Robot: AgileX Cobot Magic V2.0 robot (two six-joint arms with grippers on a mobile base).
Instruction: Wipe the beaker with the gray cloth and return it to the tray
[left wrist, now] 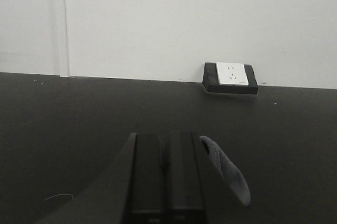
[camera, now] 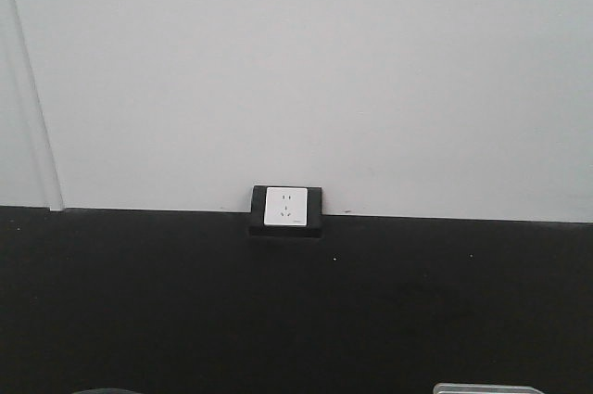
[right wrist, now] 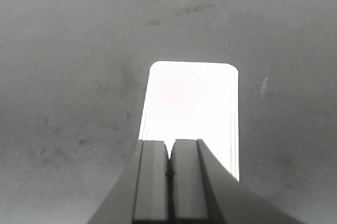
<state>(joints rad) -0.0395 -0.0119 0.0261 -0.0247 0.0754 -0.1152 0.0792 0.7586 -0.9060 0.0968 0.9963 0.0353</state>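
From the left wrist view, the left gripper (left wrist: pixel 167 168), matte black with flat slab fingers, has its jaws pressed together. A dark gray cloth of soft, fuzzy fabric (left wrist: pixel 227 174) hangs in a limp fold just beside its right finger; whether the jaws pinch it I cannot tell. Beyond lies a smooth black tabletop (left wrist: pixel 79 124) ending at a plain white wall (left wrist: pixel 168 18), with a white socket in a black rectangular box (left wrist: pixel 231 77) at the seam.

The right gripper (right wrist: pixel 168 174) also has its jaws pressed together, hovering over a flat rectangular metal tray with rounded corners (right wrist: pixel 192 103), glaring white under the light. The small glass beaker is not visible in any view.
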